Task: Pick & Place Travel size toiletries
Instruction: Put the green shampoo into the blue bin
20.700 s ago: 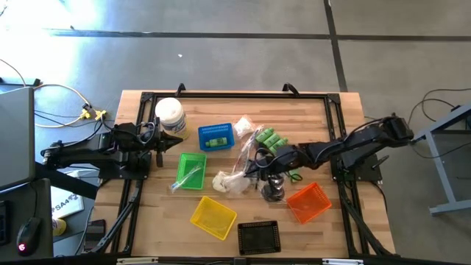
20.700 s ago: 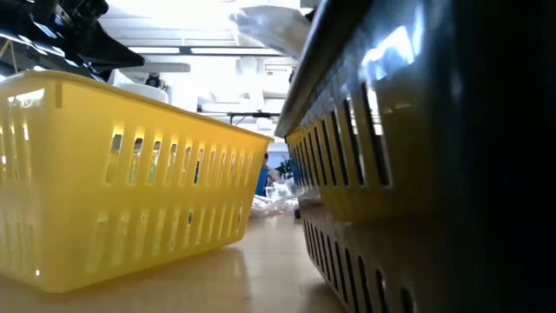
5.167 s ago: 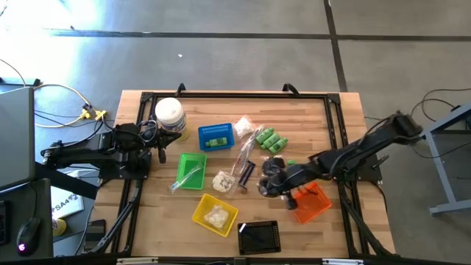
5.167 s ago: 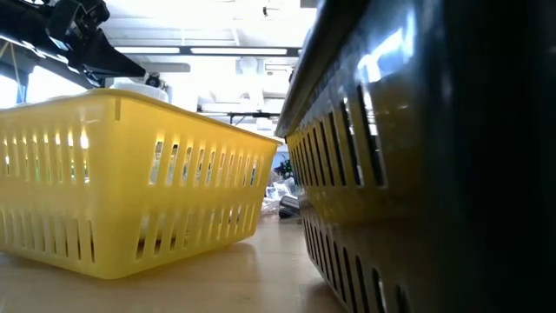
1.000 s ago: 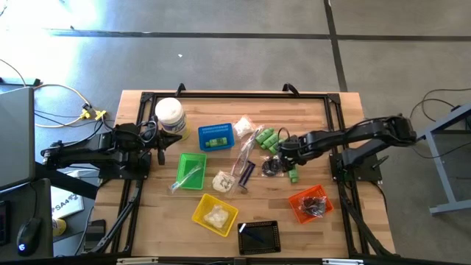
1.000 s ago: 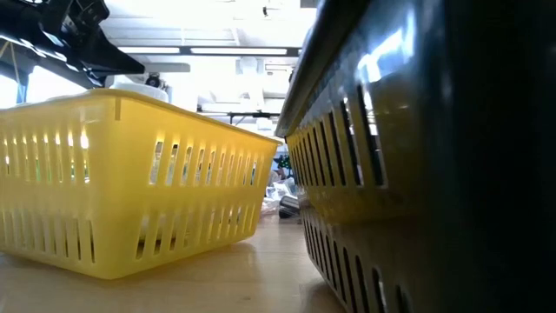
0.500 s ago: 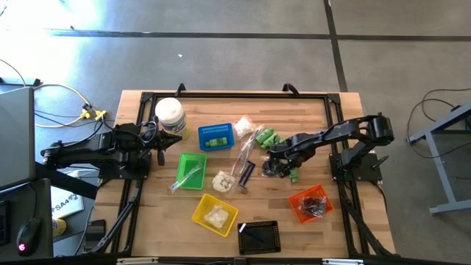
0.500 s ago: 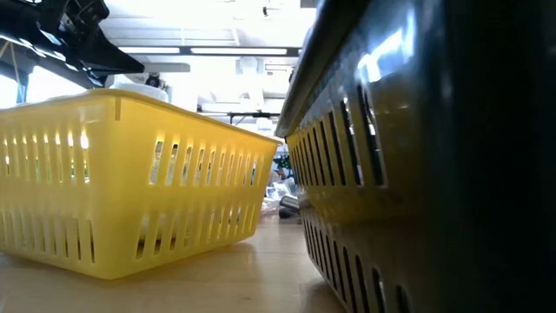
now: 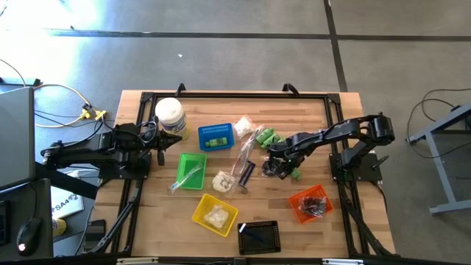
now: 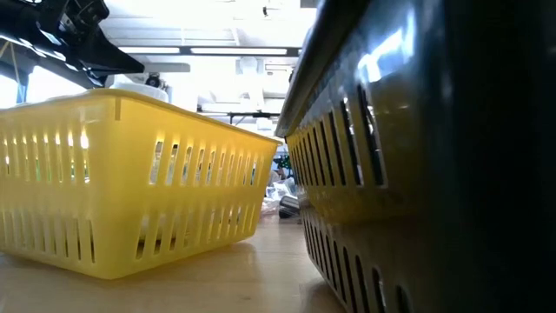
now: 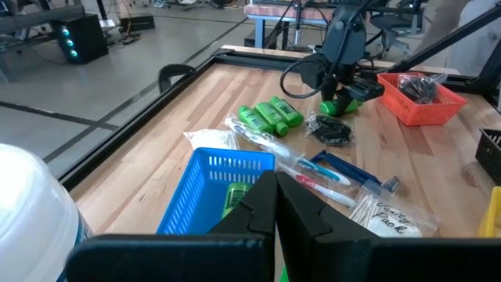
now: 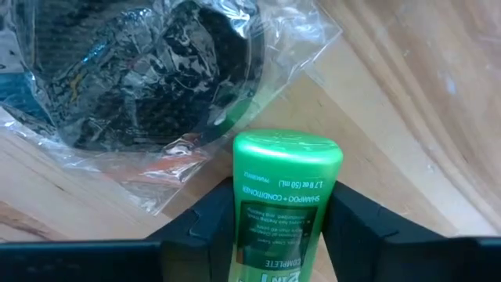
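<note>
My right gripper [image 9: 289,168] reaches down at the table's middle right and is shut on a small green bottle [image 12: 286,196], which also shows in the high view [image 9: 295,175] and the left wrist view [image 11: 344,103]. A clear sachet with dark pieces [image 12: 133,70] lies on the table just beyond the bottle. More green bottles [image 9: 269,136], sachets with sticks [image 9: 246,158] and white packets [image 9: 223,182] lie at the middle. My left gripper [image 9: 165,143] is shut and empty beside the white-lidded jar [image 9: 169,114]. My right gripper pinches the green bottle by its two long sides [image 12: 244,215] between the two fingers. The fingers come from above, nearly straight down, and lie along the bottle. Its base end [image 12: 288,153] sticks out past the fingertips. The bottle lies low, at the table top.
Mesh baskets stand around: blue [image 9: 215,136] with a green bottle, green [image 9: 191,171], yellow [image 9: 215,213] with white packets, black [image 9: 257,237], orange [image 9: 309,204] with dark pieces. In the low view the yellow basket [image 10: 130,174] and the black basket [image 10: 417,174] block most of the sight.
My right gripper has gone down and toward the table's right, onto the green bottle next to the dark sachet, and has kept still for the last half second. The bottle has stayed where it lay.
</note>
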Motion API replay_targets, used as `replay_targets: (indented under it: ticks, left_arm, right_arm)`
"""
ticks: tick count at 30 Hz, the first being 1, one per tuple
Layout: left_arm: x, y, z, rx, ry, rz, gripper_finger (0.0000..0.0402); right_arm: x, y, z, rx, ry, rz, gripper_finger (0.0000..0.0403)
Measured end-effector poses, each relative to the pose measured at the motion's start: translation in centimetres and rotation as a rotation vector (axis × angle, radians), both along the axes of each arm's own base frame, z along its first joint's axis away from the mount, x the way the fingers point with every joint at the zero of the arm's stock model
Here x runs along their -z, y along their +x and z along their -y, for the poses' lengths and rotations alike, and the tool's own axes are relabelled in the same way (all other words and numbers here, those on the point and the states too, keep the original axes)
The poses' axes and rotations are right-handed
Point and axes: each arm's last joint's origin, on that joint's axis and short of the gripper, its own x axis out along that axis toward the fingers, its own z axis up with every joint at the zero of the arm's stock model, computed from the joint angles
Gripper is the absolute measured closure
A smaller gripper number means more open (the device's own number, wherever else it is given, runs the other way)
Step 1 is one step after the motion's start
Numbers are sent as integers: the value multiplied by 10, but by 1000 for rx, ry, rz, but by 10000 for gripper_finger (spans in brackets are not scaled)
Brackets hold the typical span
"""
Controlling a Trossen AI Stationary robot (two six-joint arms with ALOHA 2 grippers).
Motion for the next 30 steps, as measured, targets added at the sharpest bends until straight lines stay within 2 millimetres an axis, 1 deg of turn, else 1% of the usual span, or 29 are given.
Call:
replay_targets:
  ticks: [3, 7, 10, 14, 16, 18, 22, 26, 30]
  left_arm:
    - [0, 0, 0, 0, 0, 0, 402]
    - [0, 0, 0, 0, 0, 0, 402]
    - [0, 0, 0, -1, 0, 0, 402]
    - [0, 0, 0, -2, 0, 0, 402]
    - [0, 0, 0, -3, 1, 0, 402]
    - [0, 0, 0, -3, 1, 0, 402]
    - [0, 0, 0, -3, 2, 0, 402]
    - [0, 0, 0, -4, 5, -1, 402]
    - [0, 0, 0, -9, 6, -1, 402]
  right_arm:
    - [-3, 1, 0, -5, 1, 7, 256]
    - [-11, 4, 1, -42, -7, 26, 230]
    - [-26, 8, 2, -72, -19, 84, 228]
    - [-42, 8, 3, -98, -11, 146, 254]
    - [-52, 6, 5, -96, -3, 187, 260]
    - [-61, 4, 7, -99, 2, 228, 259]
    - [-75, -1, 13, -103, -13, 300, 241]
    - [-106, 4, 26, -116, -55, 415, 244]
    - [-148, 18, 40, -187, -138, 561, 256]
